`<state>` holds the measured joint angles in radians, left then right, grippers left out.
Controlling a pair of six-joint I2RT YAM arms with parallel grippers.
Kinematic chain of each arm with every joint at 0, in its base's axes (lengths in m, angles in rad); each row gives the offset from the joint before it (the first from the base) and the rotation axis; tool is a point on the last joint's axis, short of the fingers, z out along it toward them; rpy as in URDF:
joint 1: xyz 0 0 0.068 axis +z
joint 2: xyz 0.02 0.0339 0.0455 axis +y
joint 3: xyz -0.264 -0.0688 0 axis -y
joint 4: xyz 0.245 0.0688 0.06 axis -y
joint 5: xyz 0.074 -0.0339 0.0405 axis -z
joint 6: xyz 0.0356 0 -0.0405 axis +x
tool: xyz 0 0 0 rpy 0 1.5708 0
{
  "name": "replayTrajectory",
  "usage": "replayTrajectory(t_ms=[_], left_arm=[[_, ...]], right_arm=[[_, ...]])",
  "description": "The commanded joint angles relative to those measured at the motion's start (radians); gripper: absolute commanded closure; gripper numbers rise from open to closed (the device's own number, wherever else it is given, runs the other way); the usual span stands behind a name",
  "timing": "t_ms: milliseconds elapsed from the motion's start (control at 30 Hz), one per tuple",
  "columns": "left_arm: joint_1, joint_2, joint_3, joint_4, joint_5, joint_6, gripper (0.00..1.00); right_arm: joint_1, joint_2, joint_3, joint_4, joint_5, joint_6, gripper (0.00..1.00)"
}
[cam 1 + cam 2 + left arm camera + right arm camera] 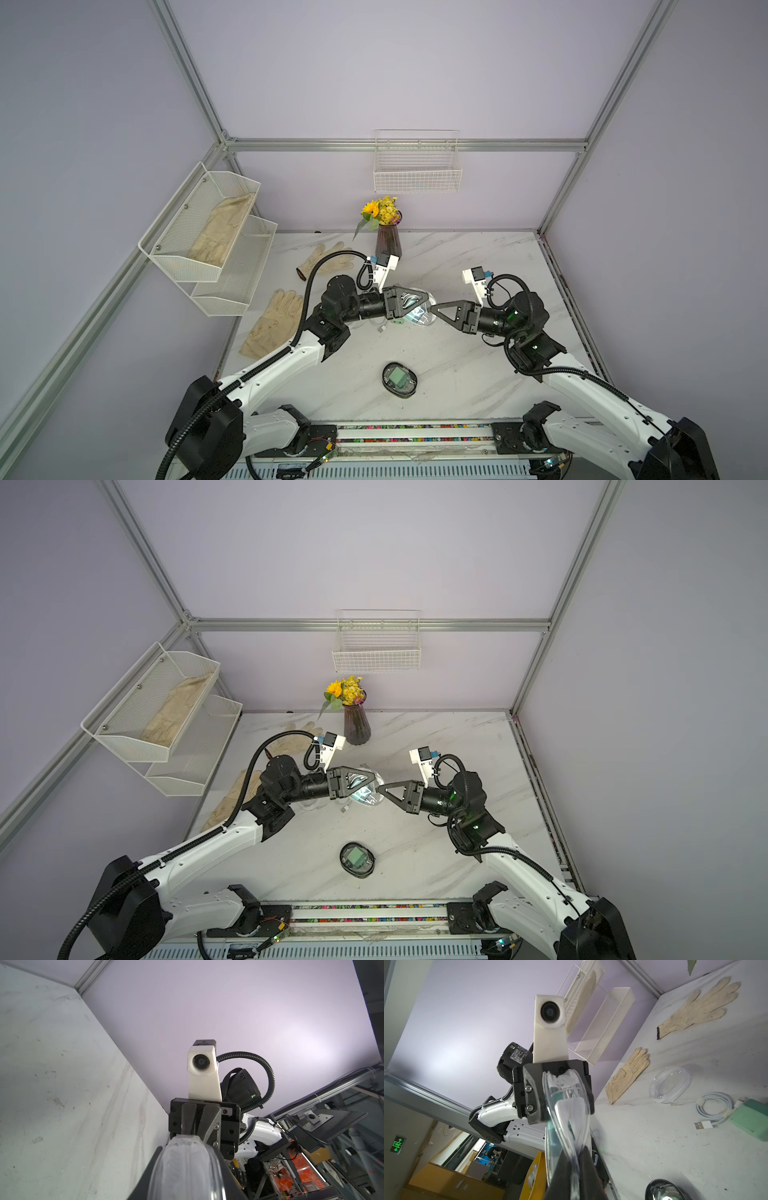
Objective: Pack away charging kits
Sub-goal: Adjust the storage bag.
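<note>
Clear case (566,1109) clamped by left tool (424,297) | right tool (434,310) pinches rim | contents blurred

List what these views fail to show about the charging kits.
- Held clear case: its contents, in both top views; the left end effector and glare cover them.
- Black-rimmed case: right wrist view, cut off by the bottom edge.
- Loose mint adapter: both top views, mostly under the left arm.

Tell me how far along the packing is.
Done: the black-rimmed case looks shut with a green adapter inside. In hand: left gripper and right gripper both pinch a clear case holding a teal adapter and white cable. Remaining: the empty case, coiled cable and mint adapter lie loose on the table.
</note>
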<state>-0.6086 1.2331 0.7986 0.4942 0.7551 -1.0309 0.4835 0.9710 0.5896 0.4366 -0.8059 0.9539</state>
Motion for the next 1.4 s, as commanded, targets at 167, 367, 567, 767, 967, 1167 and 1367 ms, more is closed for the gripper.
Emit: replayTrajectory(t_ms=[167, 367, 567, 767, 967, 1167, 1367], left_arm=[[0.021, 0.025, 0.016, 0.104, 0.063, -0.126, 0.76], [0.116, 0.041, -0.004, 0.226, 0.172, -0.291, 0.71], [0.152, 0.094, 0.007, 0.332, 0.303, -0.407, 0.69], [0.152, 0.103, 0.023, 0.394, 0.375, -0.449, 0.69], [0.152, 0.112, 0.034, 0.391, 0.399, -0.470, 0.69], [0.151, 0.105, 0.038, 0.397, 0.401, -0.484, 0.68], [0.151, 0.091, 0.036, 0.403, 0.406, -0.492, 0.68]], right_arm=[[0.000, -0.055, 0.202, -0.298, 0.024, -0.212, 0.46], [0.000, -0.042, 0.418, -0.743, 0.198, -0.551, 0.50], [0.020, -0.051, 0.479, -0.836, 0.285, -0.699, 0.57], [0.099, -0.019, 0.507, -0.894, 0.396, -0.826, 0.57], [0.180, -0.014, 0.480, -0.862, 0.419, -0.872, 0.55], [0.190, 0.001, 0.473, -0.851, 0.449, -0.906, 0.60], [0.190, -0.002, 0.479, -0.888, 0.468, -0.928, 0.64]])
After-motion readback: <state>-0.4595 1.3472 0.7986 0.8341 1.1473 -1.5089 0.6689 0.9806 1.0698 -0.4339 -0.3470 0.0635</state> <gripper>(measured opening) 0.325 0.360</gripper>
